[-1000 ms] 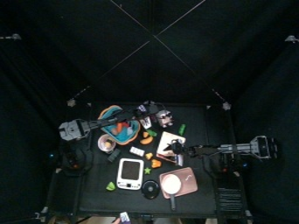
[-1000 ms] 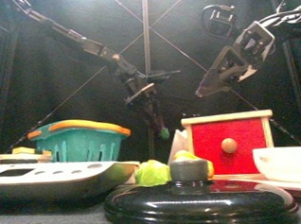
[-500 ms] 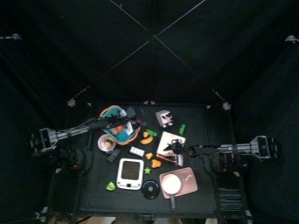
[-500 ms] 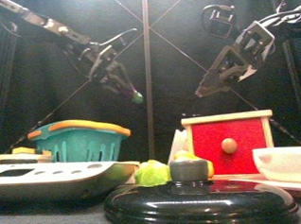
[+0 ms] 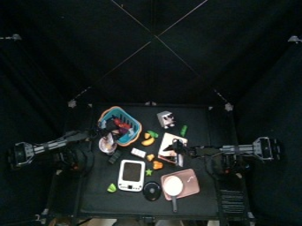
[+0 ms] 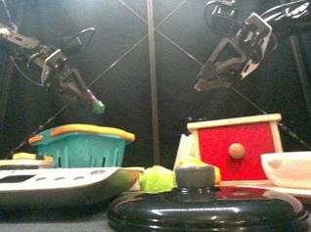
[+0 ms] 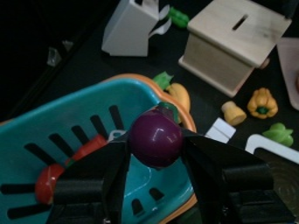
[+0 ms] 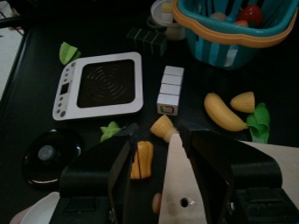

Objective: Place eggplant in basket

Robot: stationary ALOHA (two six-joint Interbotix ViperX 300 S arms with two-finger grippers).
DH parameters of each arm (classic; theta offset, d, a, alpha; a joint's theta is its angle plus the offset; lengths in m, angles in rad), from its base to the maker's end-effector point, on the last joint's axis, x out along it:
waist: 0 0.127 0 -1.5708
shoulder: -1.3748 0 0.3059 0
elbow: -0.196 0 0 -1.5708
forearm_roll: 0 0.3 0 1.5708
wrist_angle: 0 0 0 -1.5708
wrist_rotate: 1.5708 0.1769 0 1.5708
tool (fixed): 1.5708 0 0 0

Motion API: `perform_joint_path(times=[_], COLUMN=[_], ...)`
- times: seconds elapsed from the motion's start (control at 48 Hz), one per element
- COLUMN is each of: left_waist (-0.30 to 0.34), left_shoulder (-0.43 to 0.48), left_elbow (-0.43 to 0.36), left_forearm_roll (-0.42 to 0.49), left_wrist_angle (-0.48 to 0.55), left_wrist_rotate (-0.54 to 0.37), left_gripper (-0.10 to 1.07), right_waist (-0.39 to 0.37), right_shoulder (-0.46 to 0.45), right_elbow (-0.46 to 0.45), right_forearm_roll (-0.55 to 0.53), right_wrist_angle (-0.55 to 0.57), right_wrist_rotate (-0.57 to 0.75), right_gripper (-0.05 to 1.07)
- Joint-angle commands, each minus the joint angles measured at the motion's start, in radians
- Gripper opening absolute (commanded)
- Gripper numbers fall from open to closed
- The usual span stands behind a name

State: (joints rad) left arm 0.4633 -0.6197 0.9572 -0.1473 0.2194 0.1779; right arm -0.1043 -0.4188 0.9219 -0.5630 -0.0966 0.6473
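Observation:
My left gripper (image 7: 155,150) is shut on the purple eggplant (image 7: 155,138) and holds it in the air right over the teal-blue basket (image 7: 73,150) with the orange rim. In the front view the left gripper (image 6: 81,94) hangs above the basket (image 6: 79,148), and the eggplant's green tip (image 6: 96,108) points down. In the top view the left gripper (image 5: 109,131) is at the basket's (image 5: 111,112) near edge. My right gripper (image 8: 158,140) is open and empty, high over the table's middle (image 6: 216,74).
A red item (image 7: 47,182) lies in the basket. A white rectangular device (image 5: 131,175), a pinkish plate (image 5: 179,185) and a black lid (image 6: 202,206) stand at the front. A wooden box (image 7: 239,39) with a red face (image 6: 236,148), a banana (image 8: 222,109) and a pepper (image 7: 263,103) lie near the middle.
My left arm has drawn back to the left with the eggplant, from the table's middle to over the basket. The right gripper has risen a little.

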Motion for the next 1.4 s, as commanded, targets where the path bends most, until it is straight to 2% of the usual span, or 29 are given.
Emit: perform_joint_path(times=[0.0, 0.146, 0.5, 0.812, 0.979, 1.271, 1.375], left_waist=[0.008, 0.015, 0.037, 0.037, 0.037, 0.021, -0.002], left_shoulder=[0.0, 0.031, 0.129, 0.129, 0.11, 0.051, 0.038], left_elbow=[0.005, 0.015, 0.02, 0.021, 0.015, 0.038, 0.043], left_forearm_roll=[0.002, -0.002, -0.018, -0.018, -0.018, -0.02, -0.021], left_wrist_angle=[-0.005, -0.032, -0.026, -0.026, -0.038, -0.146, -0.164], left_wrist_rotate=[0.002, 0.0, 0.002, 0.002, 0.002, 0.002, 0.002], left_gripper=[0.81, 0.81, 0.86, 0.98, 0.98, 0.98, 0.98], right_waist=[0.003, 0.003, 0.006, 0.008, 0.008, 0.008, 0.008], right_shoulder=[-0.015, -0.017, -0.02, -0.018, -0.017, -0.011, -0.011], right_elbow=[-0.021, -0.025, -0.028, -0.029, -0.029, -0.031, -0.031], right_forearm_roll=[0.023, 0.025, 0.034, 0.037, 0.038, 0.074, 0.081], right_wrist_angle=[0.0, 0.006, 0.015, 0.025, 0.026, 0.026, 0.026], right_wrist_rotate=[-0.002, -0.003, -0.002, -0.002, 0.0, 0.0, 0.0], right_gripper=[0.8, 0.8, 0.8, 0.8, 0.8, 0.8, 0.8])
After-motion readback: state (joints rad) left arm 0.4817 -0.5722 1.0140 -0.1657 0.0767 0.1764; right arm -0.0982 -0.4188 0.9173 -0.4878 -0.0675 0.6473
